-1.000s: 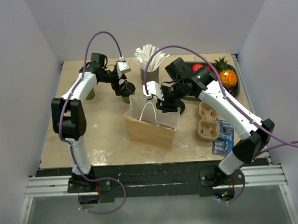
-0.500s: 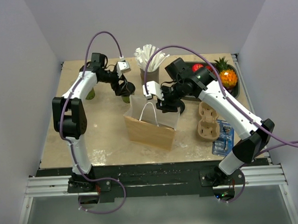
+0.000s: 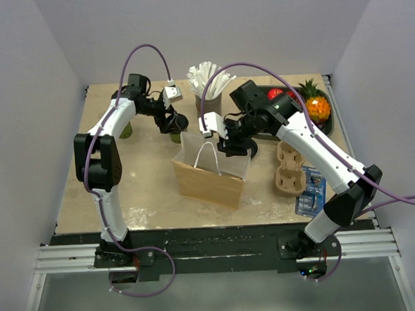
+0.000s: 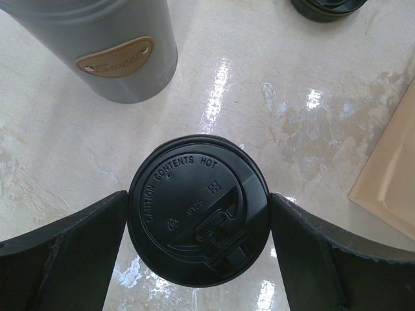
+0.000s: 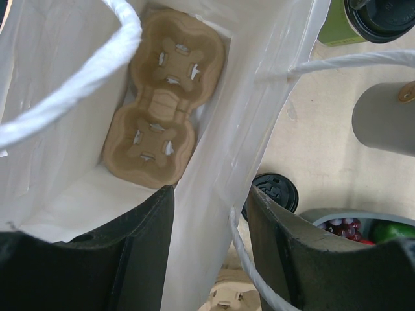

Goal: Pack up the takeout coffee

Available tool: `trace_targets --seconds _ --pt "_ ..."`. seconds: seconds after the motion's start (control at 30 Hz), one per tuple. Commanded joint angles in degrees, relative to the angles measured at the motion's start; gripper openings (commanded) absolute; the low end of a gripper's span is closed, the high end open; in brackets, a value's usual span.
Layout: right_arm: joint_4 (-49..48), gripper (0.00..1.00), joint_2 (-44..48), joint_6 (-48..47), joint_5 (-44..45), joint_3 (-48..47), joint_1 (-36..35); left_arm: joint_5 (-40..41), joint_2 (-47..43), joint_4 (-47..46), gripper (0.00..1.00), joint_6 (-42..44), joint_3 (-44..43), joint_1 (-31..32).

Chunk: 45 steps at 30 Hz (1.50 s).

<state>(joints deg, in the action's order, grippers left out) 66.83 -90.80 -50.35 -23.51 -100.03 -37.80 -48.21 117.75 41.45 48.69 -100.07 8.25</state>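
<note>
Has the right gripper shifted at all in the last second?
No. In the top view the right gripper sits at the same spot over the paper bag's rim, just as far from the grey straw cup as before.

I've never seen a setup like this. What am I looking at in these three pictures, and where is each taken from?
Two robot arms are bolted at a table's near edge, each ending in a two-finger gripper. The wide picture comes from a fixed camera above and behind them; the other two come from cameras on the wrists. On the table stand a paper bag, a grey cup of straws, a fruit tray and a cardboard cup carrier. The left gripper has open fingers either side of the takeout coffee, seen lid-up from its wrist. The right gripper straddles the bag's wall, one finger inside, one outside, not pinching. A second carrier lies in the bag's bottom.
</note>
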Motion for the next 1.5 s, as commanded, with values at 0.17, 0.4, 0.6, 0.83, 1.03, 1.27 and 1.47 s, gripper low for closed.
trace_targets --seconds 0.17,0.4,0.6,0.83,1.03,1.27,1.47 --pt "-1.0 0.52 -0.34 0.86 -0.14 -0.52 0.01 0.75 0.55 -2.96 0.85 -0.35 -1.97 -0.25" --pt "-1.52 0.52 0.71 1.57 0.22 0.01 0.01 -1.1 -2.08 -1.47 0.71 0.27 -2.76 -0.25" --pt "-4.68 0.63 2.47 5.6 1.09 0.62 0.18 -1.63 -4.72 0.12 0.6 -0.87 -2.24 -0.43" --pt "-8.38 0.7 3.35 12.2 -0.4 -3.06 0.18 -1.63 -6.48 0.21 0.56 -3.95 -2.32 -1.31" --pt "-10.65 0.75 4.05 15.89 -0.14 -5.18 0.18 -0.58 -9.91 1.61 0.53 -5.0 -3.29 -2.45" --pt "-15.76 0.73 4.33 19.49 1.18 0.89 0.45 0.66 -13.95 3.81 0.5 -6.06 -3.2 -4.03" --pt "-15.76 0.42 3.88 20.55 -0.57 0.8 0.97 1.53 -16.15 5.57 0.43 -6.85 -3.29 -4.91"
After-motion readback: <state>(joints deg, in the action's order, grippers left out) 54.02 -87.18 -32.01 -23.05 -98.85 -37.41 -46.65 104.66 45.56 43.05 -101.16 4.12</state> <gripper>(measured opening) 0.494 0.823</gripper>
